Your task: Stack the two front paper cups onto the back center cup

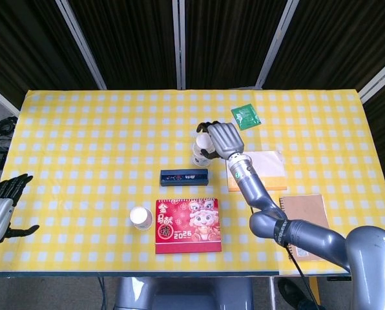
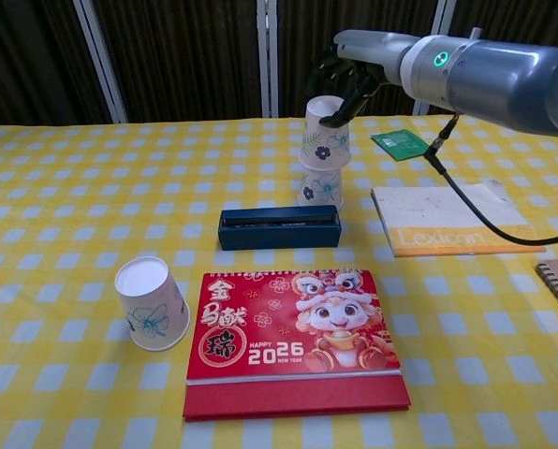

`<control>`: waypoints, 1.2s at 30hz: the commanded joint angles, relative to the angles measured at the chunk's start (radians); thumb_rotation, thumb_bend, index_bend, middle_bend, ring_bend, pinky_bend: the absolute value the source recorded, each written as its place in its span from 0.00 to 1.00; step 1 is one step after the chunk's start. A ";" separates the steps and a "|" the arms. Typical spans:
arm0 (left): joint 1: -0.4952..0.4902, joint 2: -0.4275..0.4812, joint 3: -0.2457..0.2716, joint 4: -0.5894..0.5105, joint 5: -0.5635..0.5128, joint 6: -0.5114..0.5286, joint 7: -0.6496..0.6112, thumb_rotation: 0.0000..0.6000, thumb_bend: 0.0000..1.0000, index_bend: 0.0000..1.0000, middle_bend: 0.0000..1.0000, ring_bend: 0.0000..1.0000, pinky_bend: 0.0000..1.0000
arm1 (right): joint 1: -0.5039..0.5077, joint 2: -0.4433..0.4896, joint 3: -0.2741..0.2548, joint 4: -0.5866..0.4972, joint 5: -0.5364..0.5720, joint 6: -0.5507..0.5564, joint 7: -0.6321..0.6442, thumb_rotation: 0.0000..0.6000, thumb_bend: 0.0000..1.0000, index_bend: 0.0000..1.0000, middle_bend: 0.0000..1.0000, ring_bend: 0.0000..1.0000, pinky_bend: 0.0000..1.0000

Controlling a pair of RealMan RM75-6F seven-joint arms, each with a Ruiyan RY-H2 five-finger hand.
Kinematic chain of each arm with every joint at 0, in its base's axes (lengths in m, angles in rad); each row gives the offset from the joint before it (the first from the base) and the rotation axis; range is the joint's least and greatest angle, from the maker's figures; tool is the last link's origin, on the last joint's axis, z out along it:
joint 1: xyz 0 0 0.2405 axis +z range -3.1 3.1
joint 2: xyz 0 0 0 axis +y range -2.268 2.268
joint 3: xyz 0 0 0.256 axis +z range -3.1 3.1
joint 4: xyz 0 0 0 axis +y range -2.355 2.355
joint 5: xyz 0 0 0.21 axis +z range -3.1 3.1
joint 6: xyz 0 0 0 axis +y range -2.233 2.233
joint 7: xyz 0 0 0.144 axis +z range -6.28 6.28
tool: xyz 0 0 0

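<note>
My right hand (image 2: 352,82) grips an upturned paper cup (image 2: 322,133) from the side; beneath it stands the back cup (image 2: 318,187), with a dark box (image 2: 279,227) lower still.

Light was bright and even from overhead; the tabletop (image 1: 83,129) carried only soft, short shadows. Both views were sharp, without glare. The dark curtains (image 2: 176,56) behind stayed dim.

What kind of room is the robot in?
Probably a robot practice room, not a home: dark folding screens surround one table with a yellow checked cloth, holding a 2026 calendar and paper cups.
</note>
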 commanded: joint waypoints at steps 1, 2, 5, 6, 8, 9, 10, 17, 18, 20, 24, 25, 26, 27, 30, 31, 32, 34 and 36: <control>0.001 0.000 0.001 -0.001 0.003 0.002 0.000 1.00 0.00 0.00 0.00 0.00 0.00 | 0.000 0.012 -0.011 -0.011 0.017 -0.030 -0.004 1.00 0.20 0.05 0.05 0.08 0.24; 0.001 0.001 0.001 -0.002 0.004 0.003 0.001 1.00 0.00 0.00 0.00 0.00 0.00 | 0.001 0.018 -0.013 -0.017 0.029 -0.044 -0.004 1.00 0.18 0.02 0.02 0.04 0.19; 0.002 0.001 0.002 -0.003 0.004 0.006 -0.001 1.00 0.00 0.00 0.00 0.00 0.00 | 0.002 0.029 -0.010 -0.031 0.047 -0.056 0.000 1.00 0.11 0.00 0.00 0.00 0.06; 0.002 0.002 0.002 -0.003 0.004 0.006 -0.001 1.00 0.00 0.00 0.00 0.00 0.00 | 0.002 0.032 -0.011 -0.035 0.046 -0.054 -0.001 1.00 0.09 0.00 0.00 0.00 0.03; 0.002 0.002 0.002 -0.002 0.003 0.006 -0.004 1.00 0.00 0.00 0.00 0.00 0.00 | 0.001 0.039 -0.013 -0.045 0.040 -0.049 -0.001 1.00 0.08 0.00 0.00 0.00 0.01; 0.002 0.002 0.002 -0.002 0.003 0.005 -0.005 1.00 0.00 0.00 0.00 0.00 0.00 | -0.002 0.047 -0.014 -0.056 0.035 -0.045 0.000 1.00 0.08 0.00 0.00 0.00 0.01; 0.001 0.002 0.002 -0.002 0.003 0.004 -0.005 1.00 0.00 0.00 0.00 0.00 0.00 | -0.005 0.056 -0.015 -0.069 0.030 -0.042 0.002 1.00 0.08 0.00 0.00 0.00 0.01; 0.002 0.005 0.005 0.004 0.017 0.007 -0.027 1.00 0.00 0.00 0.00 0.00 0.00 | -0.107 0.195 -0.067 -0.243 -0.109 0.061 0.026 1.00 0.00 0.00 0.00 0.00 0.00; 0.002 0.005 0.005 0.005 0.019 0.007 -0.031 1.00 0.00 0.00 0.00 0.00 0.00 | -0.130 0.217 -0.081 -0.267 -0.139 0.083 0.032 1.00 0.00 0.00 0.00 0.00 0.00; 0.002 0.004 0.006 0.009 0.030 0.010 -0.040 1.00 0.00 0.00 0.00 0.00 0.00 | -0.191 0.274 -0.122 -0.320 -0.221 0.139 0.057 1.00 0.00 0.00 0.00 0.00 0.00; 0.001 -0.005 0.011 0.020 0.067 0.019 -0.056 1.00 0.00 0.00 0.00 0.00 0.00 | -0.303 0.364 -0.206 -0.373 -0.378 0.248 0.117 1.00 0.00 0.00 0.00 0.00 0.00; 0.000 -0.008 0.013 0.023 0.077 0.020 -0.059 1.00 0.00 0.00 0.00 0.00 0.00 | -0.328 0.381 -0.225 -0.376 -0.413 0.276 0.131 1.00 0.00 0.00 0.00 0.00 0.00; 0.000 -0.012 0.015 0.027 0.086 0.022 -0.060 1.00 0.00 0.00 0.00 0.00 0.00 | -0.353 0.396 -0.245 -0.377 -0.448 0.304 0.147 1.00 0.00 0.00 0.00 0.00 0.00; -0.002 -0.019 0.016 0.033 0.101 0.026 -0.061 1.00 0.00 0.00 0.00 0.00 0.00 | -0.387 0.416 -0.271 -0.376 -0.493 0.343 0.173 1.00 0.00 0.00 0.00 0.00 0.00; -0.009 -0.043 0.018 0.050 0.137 0.033 -0.065 1.00 0.00 0.00 0.00 0.00 0.00 | -0.455 0.450 -0.320 -0.367 -0.567 0.418 0.231 1.00 0.00 0.00 0.00 0.00 0.00; -0.014 -0.055 0.022 0.060 0.158 0.032 -0.066 1.00 0.00 0.00 0.00 0.00 0.00 | -0.486 0.464 -0.343 -0.361 -0.597 0.452 0.257 1.00 0.00 0.00 0.00 0.00 0.00; -0.017 -0.063 0.026 0.066 0.173 0.032 -0.062 1.00 0.00 0.00 0.00 0.00 0.00 | -0.508 0.471 -0.357 -0.358 -0.613 0.474 0.273 1.00 0.00 0.00 0.00 0.00 0.00; -0.025 -0.081 0.035 0.082 0.207 0.029 -0.044 1.00 0.00 0.00 0.00 0.00 0.00 | -0.556 0.485 -0.387 -0.354 -0.648 0.525 0.315 1.00 0.00 0.00 0.00 0.00 0.00; -0.036 -0.099 0.039 0.096 0.236 0.025 -0.027 1.00 0.00 0.00 0.00 0.00 0.00 | -0.591 0.490 -0.409 -0.346 -0.676 0.565 0.324 1.00 0.00 0.00 0.00 0.00 0.00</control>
